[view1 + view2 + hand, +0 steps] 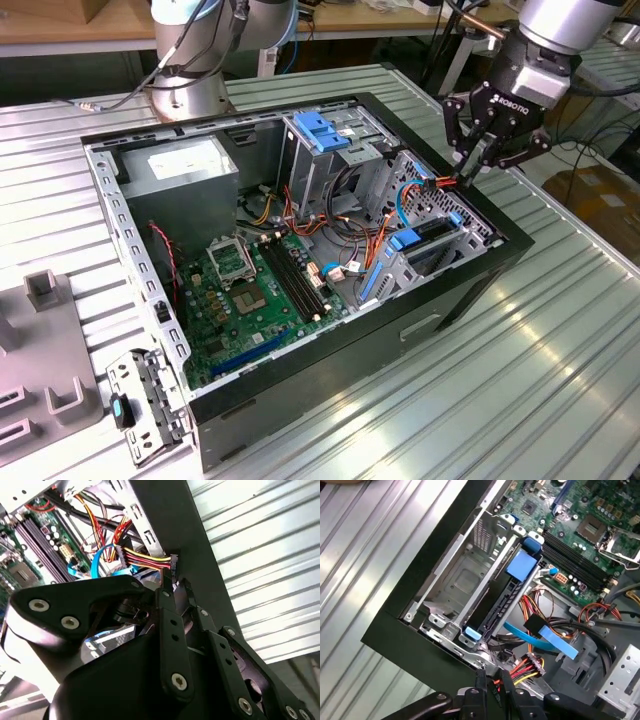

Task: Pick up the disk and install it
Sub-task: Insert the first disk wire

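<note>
My gripper (pixel 466 172) hangs over the edge of the open computer case (pixel 300 400) on the exterior view's right. It is part open beside the black connector (pixel 173 564) of a red, yellow and black power cable (pixel 145 559). In both wrist views the fingertips (pixel 480 680) stand apart near that connector, over the case's edge. The disk's silver face and label are hidden. A dark slab with blue tabs (pixel 522 565) stands edge-on in the bay, and I cannot tell whether it is the disk.
Inside the case lie the green motherboard (pixel 250 290), a grey power-supply box (pixel 185 170), a metal cage with a blue top (pixel 325 130) and a blue flat cable (pixel 545 635). A loose metal bracket (pixel 145 405) and a grey fixture (pixel 40 370) sit on the ribbed table (pixel 520 380).
</note>
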### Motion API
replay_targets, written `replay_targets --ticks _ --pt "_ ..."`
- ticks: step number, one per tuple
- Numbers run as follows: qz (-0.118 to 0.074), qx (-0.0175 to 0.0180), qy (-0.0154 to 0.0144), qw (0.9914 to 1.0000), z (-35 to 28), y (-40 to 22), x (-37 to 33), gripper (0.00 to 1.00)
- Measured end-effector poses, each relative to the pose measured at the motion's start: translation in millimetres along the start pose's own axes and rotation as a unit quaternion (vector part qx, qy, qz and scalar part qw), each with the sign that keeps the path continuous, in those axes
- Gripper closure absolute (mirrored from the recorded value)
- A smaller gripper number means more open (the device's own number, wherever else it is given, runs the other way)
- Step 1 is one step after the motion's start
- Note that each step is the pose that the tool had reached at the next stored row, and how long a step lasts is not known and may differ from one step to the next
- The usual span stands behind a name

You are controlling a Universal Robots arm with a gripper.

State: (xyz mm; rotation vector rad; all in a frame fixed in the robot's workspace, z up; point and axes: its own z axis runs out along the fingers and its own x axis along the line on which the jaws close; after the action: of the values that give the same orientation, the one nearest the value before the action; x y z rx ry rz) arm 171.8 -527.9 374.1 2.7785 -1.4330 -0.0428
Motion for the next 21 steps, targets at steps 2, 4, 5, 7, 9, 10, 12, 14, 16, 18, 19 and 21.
replay_targets --ticks 2,4,5,7,9,10,12,14,16,18,19,21 --pt "-0.028 -0.0005 0.0008 0.99960 0.0 0.0 0.0 0.75" --pt "-0.054 -0.0010 0.0015 0.99855 -0.1 -0.4 0.2 0.75" --pt "-0.062 -0.0011 0.0017 0.99807 -0.1 -0.5 0.3 0.75" --pt "-0.095 -0.0017 0.0026 0.99551 -0.2 -1.0 0.7 0.67" --pt "-0.110 -0.0019 0.0029 0.99394 -0.1 -1.1 0.7 0.67" --pt "-0.118 -0.0021 0.0031 0.99299 0.1 -1.2 0.7 0.67" --pt "-0.125 -0.0010 0.0045 0.99219 0.6 -2.8 -1.4 0.67" --pt "-0.127 0.0012 0.0068 0.99193 1.9 -7.4 -7.9 0.67" --pt "-0.127 0.0046 0.0100 0.99190 4.0 -10.3 -11.9 0.67" --pt "-0.127 0.0084 0.0136 0.99183 5.0 -10.4 -11.9 0.67" --pt "-0.127 0.0107 0.0158 0.99175 5.6 -10.4 -11.9 0.67" --pt "-0.132 0.0122 0.0174 0.99108 6.4 -9.9 -11.1 0.67"
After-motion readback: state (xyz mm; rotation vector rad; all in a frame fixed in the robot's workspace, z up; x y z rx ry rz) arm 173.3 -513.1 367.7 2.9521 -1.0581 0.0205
